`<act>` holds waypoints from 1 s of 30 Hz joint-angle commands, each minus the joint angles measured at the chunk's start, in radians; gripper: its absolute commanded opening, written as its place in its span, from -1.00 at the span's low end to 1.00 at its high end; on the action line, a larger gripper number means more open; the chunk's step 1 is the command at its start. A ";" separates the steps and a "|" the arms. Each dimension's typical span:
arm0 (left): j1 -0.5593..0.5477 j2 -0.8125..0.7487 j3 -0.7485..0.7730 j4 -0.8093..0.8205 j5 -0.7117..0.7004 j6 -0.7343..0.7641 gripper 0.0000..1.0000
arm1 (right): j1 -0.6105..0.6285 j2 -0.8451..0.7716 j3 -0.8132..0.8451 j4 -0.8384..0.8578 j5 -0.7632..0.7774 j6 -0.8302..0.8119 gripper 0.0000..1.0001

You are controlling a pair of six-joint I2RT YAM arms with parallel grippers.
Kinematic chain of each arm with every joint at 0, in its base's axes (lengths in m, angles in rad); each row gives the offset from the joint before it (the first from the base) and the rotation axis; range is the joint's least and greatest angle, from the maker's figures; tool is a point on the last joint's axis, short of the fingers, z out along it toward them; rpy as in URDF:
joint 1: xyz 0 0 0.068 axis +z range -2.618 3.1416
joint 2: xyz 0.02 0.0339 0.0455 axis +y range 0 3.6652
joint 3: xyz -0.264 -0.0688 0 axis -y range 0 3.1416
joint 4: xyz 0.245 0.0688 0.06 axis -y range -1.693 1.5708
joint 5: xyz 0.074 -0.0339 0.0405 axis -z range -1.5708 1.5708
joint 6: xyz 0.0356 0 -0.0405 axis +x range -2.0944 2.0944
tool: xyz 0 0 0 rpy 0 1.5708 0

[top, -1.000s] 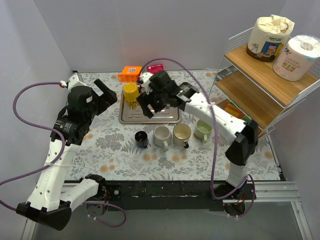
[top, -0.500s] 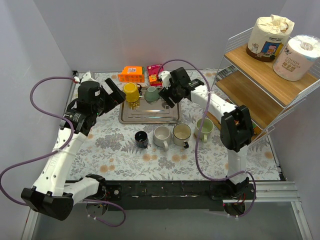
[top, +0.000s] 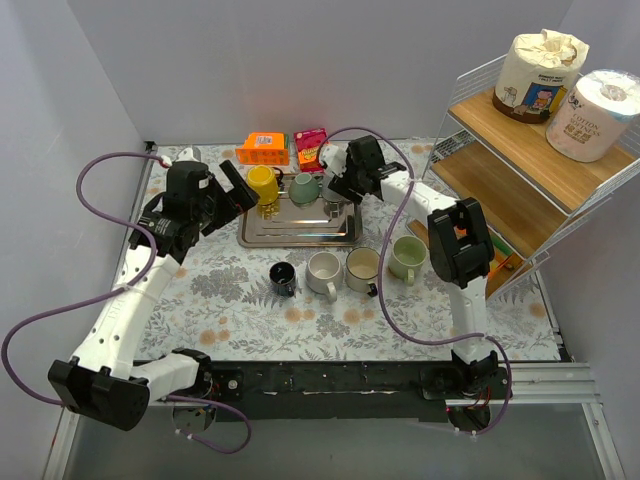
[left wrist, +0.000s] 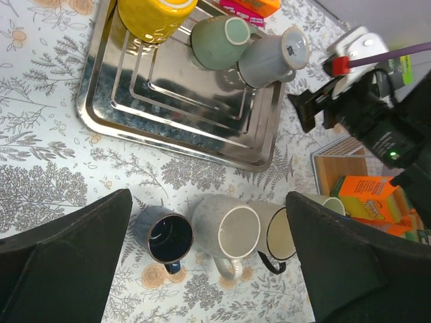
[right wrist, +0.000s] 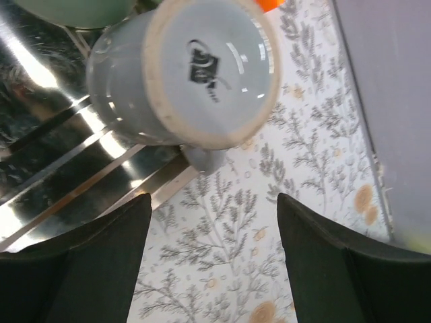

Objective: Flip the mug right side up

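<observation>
A grey mug (right wrist: 188,74) stands bottom up at the far right corner of the steel tray (left wrist: 182,128), its handle (right wrist: 205,158) over the tray's rim. It also shows in the left wrist view (left wrist: 273,57). My right gripper (right wrist: 212,269) is open and empty, just above and beside this mug; in the top view it (top: 342,186) hovers over the tray's right end. A yellow mug (left wrist: 151,13) stands bottom up at the tray's far left. A green mug (left wrist: 219,42) stands bottom up between them. My left gripper (top: 238,185) is open and empty, left of the yellow mug.
Several upright mugs stand in a row in front of the tray: dark blue (left wrist: 165,237), speckled grey (left wrist: 225,232), cream (left wrist: 283,235) and pale green (top: 407,258). Orange (top: 262,148) and red (top: 310,146) boxes lie behind the tray. A wire shelf (top: 520,150) stands at right.
My right gripper has moved from over the tray's middle to its far right end, above the grey mug. My left gripper has moved right, toward the yellow mug.
</observation>
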 commanded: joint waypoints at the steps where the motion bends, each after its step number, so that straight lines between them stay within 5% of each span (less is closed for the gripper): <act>1: 0.003 0.028 0.033 -0.051 0.008 0.007 0.96 | -0.036 0.020 0.033 0.145 -0.108 -0.111 0.64; 11: 0.003 0.050 0.035 -0.080 -0.021 -0.015 0.96 | -0.089 0.088 0.052 0.093 -0.332 -0.198 0.58; 20: 0.003 0.045 -0.026 -0.046 -0.020 -0.032 0.96 | -0.100 0.117 0.048 0.188 -0.344 -0.212 0.55; 30: 0.003 0.031 -0.046 -0.054 -0.030 -0.031 0.96 | -0.102 0.103 0.049 0.139 -0.433 -0.162 0.21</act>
